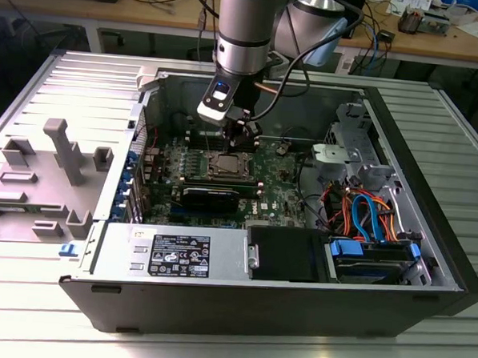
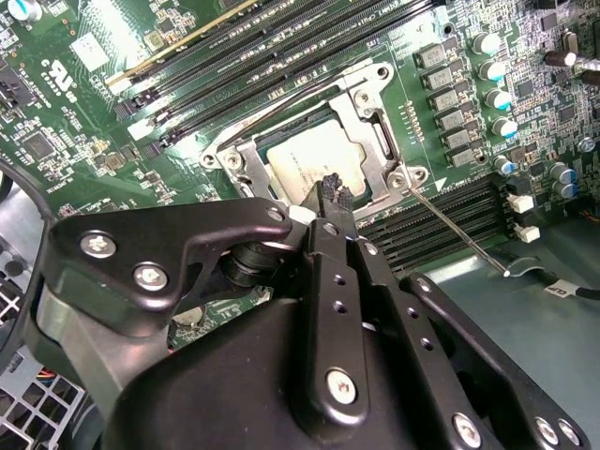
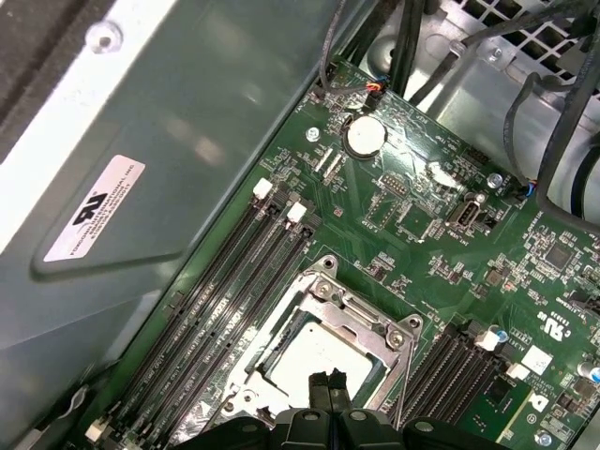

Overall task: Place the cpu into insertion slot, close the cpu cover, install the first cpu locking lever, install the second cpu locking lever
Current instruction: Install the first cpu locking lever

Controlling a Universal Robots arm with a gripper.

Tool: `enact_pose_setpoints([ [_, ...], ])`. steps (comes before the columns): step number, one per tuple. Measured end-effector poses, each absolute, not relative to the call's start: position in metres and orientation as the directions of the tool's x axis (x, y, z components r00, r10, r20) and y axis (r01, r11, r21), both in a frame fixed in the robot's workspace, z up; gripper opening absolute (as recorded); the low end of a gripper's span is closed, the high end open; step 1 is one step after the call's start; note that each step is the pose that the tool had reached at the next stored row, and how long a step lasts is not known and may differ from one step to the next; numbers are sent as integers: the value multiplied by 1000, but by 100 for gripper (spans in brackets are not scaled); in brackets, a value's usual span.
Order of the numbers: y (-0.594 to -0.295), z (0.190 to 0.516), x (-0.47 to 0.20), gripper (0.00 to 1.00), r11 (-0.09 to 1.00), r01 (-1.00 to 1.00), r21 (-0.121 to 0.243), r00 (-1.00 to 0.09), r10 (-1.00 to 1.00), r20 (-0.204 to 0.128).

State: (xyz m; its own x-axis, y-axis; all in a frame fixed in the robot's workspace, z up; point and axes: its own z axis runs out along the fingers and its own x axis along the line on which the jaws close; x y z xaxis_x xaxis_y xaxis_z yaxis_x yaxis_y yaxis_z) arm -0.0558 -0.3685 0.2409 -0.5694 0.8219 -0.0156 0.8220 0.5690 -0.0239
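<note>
ribbed metal table (image 1: 214,352), open case (image 1: 264,309), end effector (image 3: 328,379) above cpu (image 3: 314,352), wooden bench (image 1: 71,11)

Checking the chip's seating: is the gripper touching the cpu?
Cannot tell. In the second wrist view the gripper tip overlaps the cpu at its edge, hiding any contact or gap.

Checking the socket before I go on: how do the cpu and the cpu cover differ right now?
The cpu is a solid pale square; the cpu cover is a darker frame with a large window. The cpu lies inside that window; the cpu cover lies flat around it. Both are grey metal and lie flat on the socket.
</note>
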Motion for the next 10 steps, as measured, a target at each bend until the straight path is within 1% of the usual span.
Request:
enact_pose_setpoints([
  [5,-369,241,-56,11,576,817,-24,-577,817,-16],
  [7,-369,241,-56,11,607,794,-24,-608,794,-16],
  [10,-369,241,-56,11,682,731,-24,-683,731,-16],
])
